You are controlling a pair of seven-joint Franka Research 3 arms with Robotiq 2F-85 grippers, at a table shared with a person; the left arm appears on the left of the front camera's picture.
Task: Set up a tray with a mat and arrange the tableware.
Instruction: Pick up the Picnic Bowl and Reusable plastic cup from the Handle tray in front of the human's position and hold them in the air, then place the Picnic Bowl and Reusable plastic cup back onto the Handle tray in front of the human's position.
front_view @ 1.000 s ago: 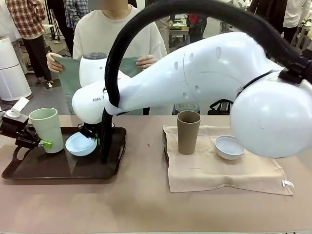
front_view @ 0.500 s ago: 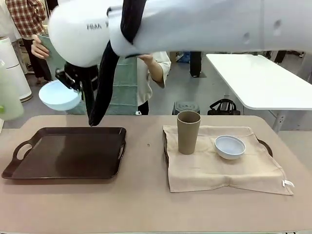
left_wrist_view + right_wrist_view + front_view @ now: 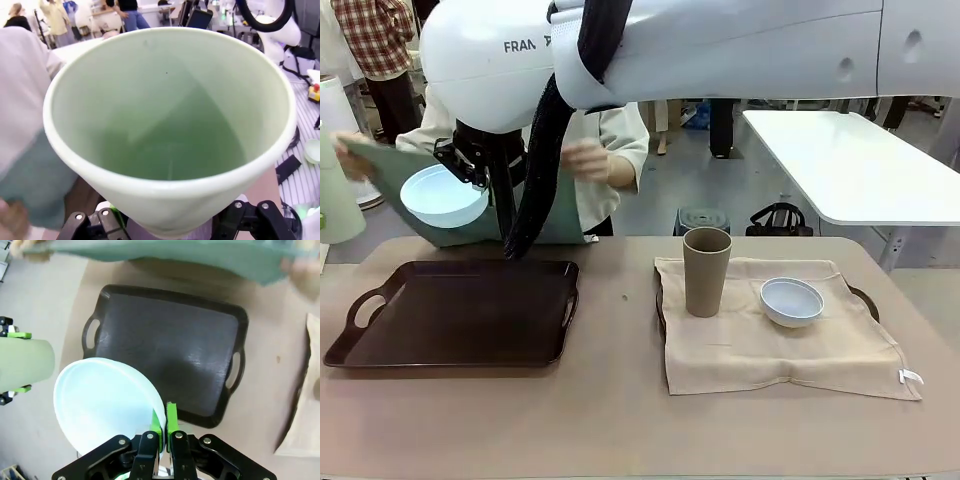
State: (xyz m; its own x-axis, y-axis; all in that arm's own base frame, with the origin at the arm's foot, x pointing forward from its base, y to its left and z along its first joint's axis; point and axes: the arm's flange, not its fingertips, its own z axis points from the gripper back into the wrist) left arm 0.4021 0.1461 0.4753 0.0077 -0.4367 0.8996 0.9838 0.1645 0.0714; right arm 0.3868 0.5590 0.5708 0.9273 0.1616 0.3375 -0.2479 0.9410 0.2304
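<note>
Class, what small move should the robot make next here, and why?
Probably keep both pieces aloft and wait: the right tool grips the light blue bowl, the left tool the pale green cup, the dark tray lies bare, and the person holds the green mat just beyond it.

A light brown table (image 3: 620, 430) carries a dark tray (image 3: 450, 362) with handles at both ends on its left half. Well apart on the right, a beige cloth (image 3: 770, 355) lies spread, a dark rim (image 3: 865, 297) showing at its edges.
</note>
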